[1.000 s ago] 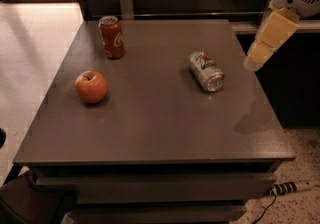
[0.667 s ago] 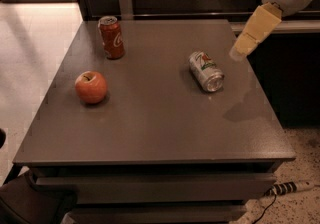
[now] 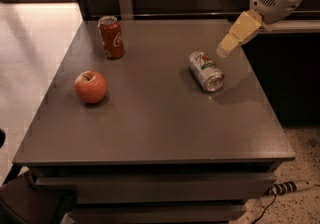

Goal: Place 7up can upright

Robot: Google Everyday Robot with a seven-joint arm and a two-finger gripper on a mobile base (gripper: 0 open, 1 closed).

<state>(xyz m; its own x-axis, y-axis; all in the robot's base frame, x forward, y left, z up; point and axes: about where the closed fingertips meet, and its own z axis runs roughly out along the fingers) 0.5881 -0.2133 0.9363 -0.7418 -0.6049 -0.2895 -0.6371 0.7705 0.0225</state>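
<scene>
Claw (image 3: pixel 224 48) shifted left, near 7up can (image 3: pixel 205 71); one red can (image 3: pixel 111 37), one apple (image 3: pixel 91 87).

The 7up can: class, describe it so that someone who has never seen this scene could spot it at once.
On the dark grey table, look to the right half, close to the gripper hovering near the far right edge. The 7up can lies there on its side, silver-grey with a green-and-red logo, whereas the red cola can stands upright far left, near the apple.
</scene>
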